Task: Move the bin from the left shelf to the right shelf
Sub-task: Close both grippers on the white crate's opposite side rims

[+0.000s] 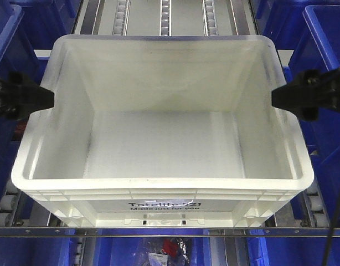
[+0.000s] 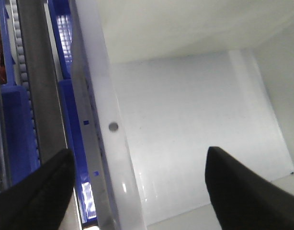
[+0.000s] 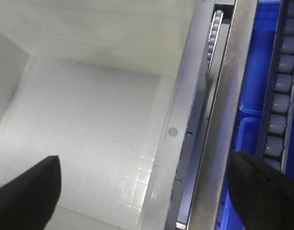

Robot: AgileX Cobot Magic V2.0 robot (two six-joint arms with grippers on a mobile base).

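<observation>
The white tote (image 1: 159, 185) sat on the roller lane (image 1: 165, 16) between blue bins (image 1: 325, 33). The left gripper (image 2: 137, 158) and right gripper (image 3: 143, 158) each straddled a side rim. Their jaws were spread wide, with one finger inside the tote and one outside, neither touching the wall.

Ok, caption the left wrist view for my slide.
Open left gripper straddles the rim of the white bin, one finger over its interior, the other above the roller rail.

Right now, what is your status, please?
Left claw open astride left rim; right claw open astride right rim. White bin empty, not gripped. Blue bins beside.
</observation>
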